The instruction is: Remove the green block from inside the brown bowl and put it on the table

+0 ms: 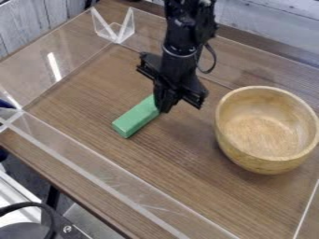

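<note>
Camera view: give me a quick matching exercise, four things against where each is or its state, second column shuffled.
1. green block
2. brown bowl
3. gripper
4. table

A. light brown, round, with nothing inside
B. bears the bowl and the block
C. over the far end of the block
D. lies on the table, outside the bowl

Pairs: 1-D, 2-A, 3-C, 4-B

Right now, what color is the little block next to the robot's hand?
Green, best seen in the camera view.
</note>
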Controlling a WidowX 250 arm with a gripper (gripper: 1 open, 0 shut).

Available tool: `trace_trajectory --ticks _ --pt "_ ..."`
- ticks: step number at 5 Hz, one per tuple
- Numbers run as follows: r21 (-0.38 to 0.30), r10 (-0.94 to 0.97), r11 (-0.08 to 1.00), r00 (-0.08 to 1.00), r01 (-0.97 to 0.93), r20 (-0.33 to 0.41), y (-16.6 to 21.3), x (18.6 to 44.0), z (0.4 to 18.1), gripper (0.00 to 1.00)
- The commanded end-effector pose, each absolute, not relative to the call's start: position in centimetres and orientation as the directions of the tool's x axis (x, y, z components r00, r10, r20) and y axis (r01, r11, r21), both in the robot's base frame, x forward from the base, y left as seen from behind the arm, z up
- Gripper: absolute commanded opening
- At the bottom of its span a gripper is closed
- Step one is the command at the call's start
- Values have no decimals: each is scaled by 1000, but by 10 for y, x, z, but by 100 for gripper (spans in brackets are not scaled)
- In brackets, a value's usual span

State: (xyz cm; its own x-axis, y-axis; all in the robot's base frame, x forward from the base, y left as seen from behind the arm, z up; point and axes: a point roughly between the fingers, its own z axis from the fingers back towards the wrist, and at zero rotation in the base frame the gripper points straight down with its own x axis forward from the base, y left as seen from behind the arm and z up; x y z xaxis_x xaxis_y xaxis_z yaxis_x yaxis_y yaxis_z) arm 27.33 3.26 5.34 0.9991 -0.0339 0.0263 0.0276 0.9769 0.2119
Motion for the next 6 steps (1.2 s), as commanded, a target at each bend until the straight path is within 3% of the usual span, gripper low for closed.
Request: trace_trajectory --ticks 1,2,4,6 --pt "231 -43 973 994 20 97 28 291 68 0" --pt "244 -50 970 992 21 114 22 297 69 0" --pt "228 -105 970 992 87 71 17 302 61 0" --pt "261 -127 959 990 108 58 25 289 49 0"
